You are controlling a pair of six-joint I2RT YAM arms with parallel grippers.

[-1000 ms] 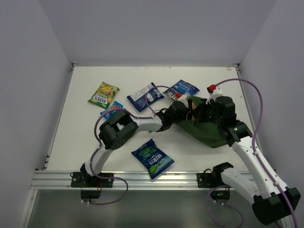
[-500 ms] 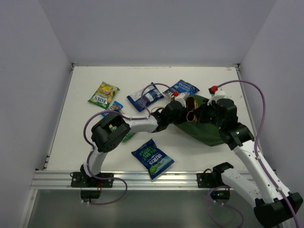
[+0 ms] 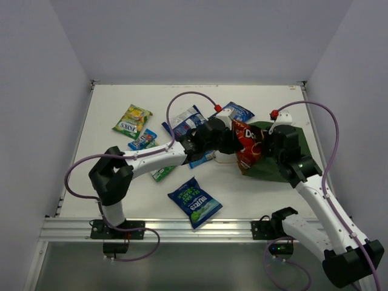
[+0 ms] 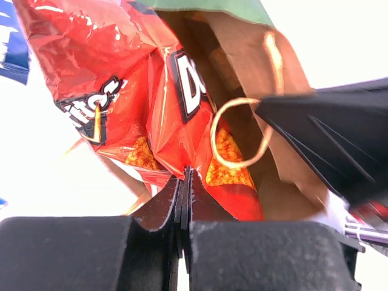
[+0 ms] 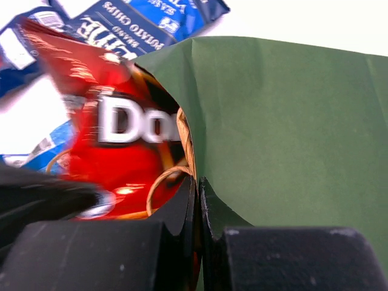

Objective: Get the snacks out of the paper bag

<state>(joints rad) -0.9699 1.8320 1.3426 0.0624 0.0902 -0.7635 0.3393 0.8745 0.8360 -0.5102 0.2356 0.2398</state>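
Packet [image 3: 247, 145] in red-orange foil sticks half out of the paper bag [image 3: 276, 173] right of the table's [image 3: 242, 194] middle, its lower edge pinched by the left gripper [image 4: 185, 176]. The right gripper [image 5: 199, 185] is clamped on the bag's green rim. A blue crisp bag [image 3: 195, 203] and a yellow-green packet [image 3: 132, 121] lie well apart.

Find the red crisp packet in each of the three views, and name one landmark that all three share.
Top external: red crisp packet right of centre, at the paper bag's mouth.
Left wrist: upper left to centre, its lower edge in the shut left pincer.
Right wrist: left of centre, beside the bag's green wall.
Shared landmark: the paper bag.
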